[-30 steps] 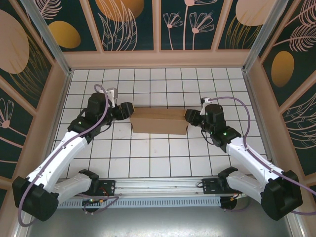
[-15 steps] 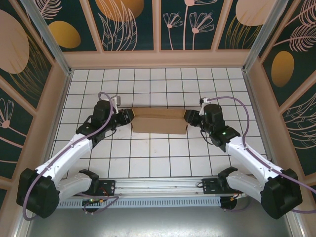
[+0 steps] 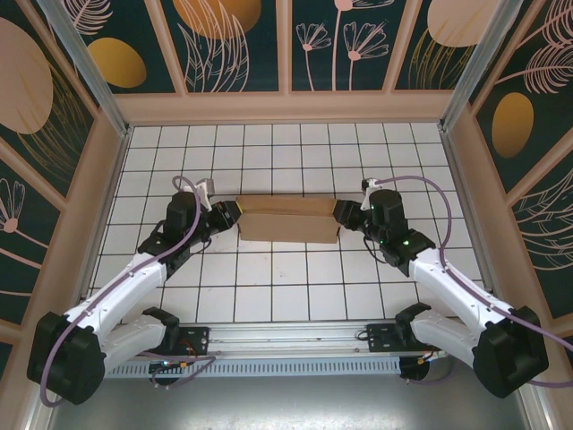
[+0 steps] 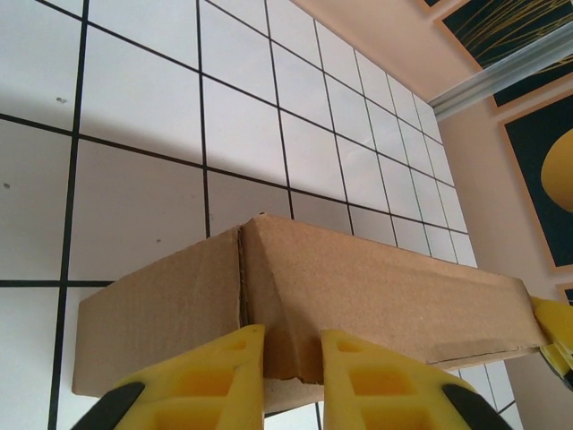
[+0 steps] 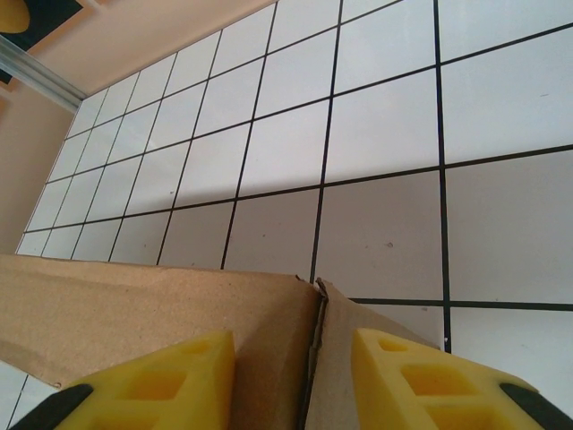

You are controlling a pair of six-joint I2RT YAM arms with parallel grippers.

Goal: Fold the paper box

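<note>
The paper box (image 3: 288,219), plain brown corrugated cardboard, lies flat and long across the middle of the tiled table (image 3: 269,287). At its left end my left gripper (image 3: 235,213) is shut on it; in the left wrist view the yellow fingers (image 4: 224,367) pinch a narrow piece of the paper box (image 4: 376,287) next to a corner crease. At the right end my right gripper (image 3: 340,212) holds the box with its jaws set wider. In the right wrist view the fingers (image 5: 170,381) straddle the end corner of the paper box (image 5: 143,300), with cardboard across the whole gap.
Raised beige walls (image 3: 286,107) ring the white tiled floor on three sides. Both arm bases are bolted to the rail (image 3: 286,340) at the near edge. Bare tiles lie in front of and behind the box.
My left gripper has come in against the box's left end and closed from wide open to a narrow pinch on the cardboard. The right arm and the box have stayed put.
</note>
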